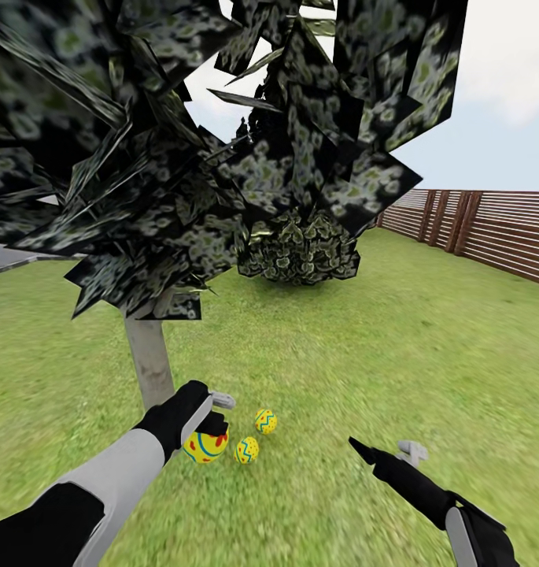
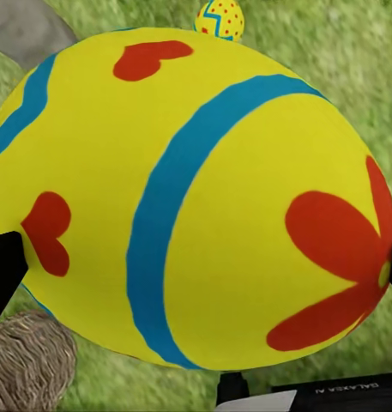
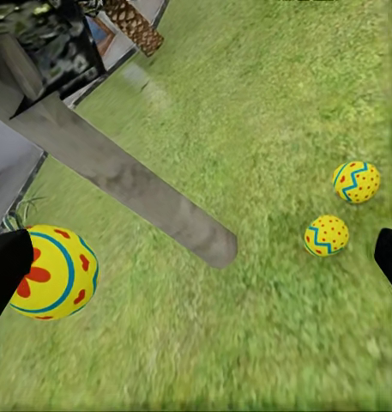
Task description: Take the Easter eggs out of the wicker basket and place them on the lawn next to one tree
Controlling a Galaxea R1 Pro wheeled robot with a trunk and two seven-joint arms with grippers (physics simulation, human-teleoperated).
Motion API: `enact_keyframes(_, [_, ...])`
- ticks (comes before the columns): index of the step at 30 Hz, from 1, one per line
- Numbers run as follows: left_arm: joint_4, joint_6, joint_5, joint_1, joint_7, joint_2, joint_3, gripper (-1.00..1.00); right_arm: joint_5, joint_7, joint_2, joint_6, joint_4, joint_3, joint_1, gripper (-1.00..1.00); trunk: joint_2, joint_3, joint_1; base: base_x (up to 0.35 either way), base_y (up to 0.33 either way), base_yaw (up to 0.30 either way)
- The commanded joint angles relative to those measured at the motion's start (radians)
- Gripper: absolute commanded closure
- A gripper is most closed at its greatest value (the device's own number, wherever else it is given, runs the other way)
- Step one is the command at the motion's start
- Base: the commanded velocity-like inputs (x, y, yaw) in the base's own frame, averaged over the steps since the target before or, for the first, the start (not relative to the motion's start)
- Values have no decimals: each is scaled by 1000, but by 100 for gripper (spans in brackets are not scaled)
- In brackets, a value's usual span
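I'm gripping the flower egg (image 1: pixel 204 446) in the left claw (image 1: pixel 210 429), pinched between the fingers just above the lawn (image 1: pixel 363 354), right beside the grey trunk of the tree (image 1: pixel 149 358). The two other eggs, the zigzag egg (image 1: pixel 265 420) and the dotted egg (image 1: pixel 246 450), are lying on the grass just to its right. I'm reaching the left arm forward and down. The right claw (image 1: pixel 383 450) is hanging open and empty, well apart from them.

light: bright, even daylight | shadows: none cast on lawn (image 1: pixel 395 354) | blur: grass soft, smeared around tree (image 1: pixel 147 358)
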Motion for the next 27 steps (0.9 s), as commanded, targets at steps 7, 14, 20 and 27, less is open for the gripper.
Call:
enact_keyframes(7, [4, 3, 13, -3, 7, 1, 0, 100, -10, -2, 0, 7, 0, -15, -1, -100, -51, -24, 27, 0, 0, 0])
enact_keyframes(14, [6, -26, 14, -3, 7, 1, 1, 100, -10, -3, 0, 7, 0, -16, -1, -100, -100, -46, 54, 0, 0, 0])
enact_keyframes(20, [6, -32, 14, -3, 7, 1, 1, 100, -9, -3, -1, 7, 0, -16, 0, -100, -142, -65, 77, 0, 0, 0])
enact_keyframes(27, [6, -34, 15, -3, 7, 1, 1, 100, -9, -3, -1, 6, 0, -16, -1, -100, -191, -87, 104, 0, 0, 0])
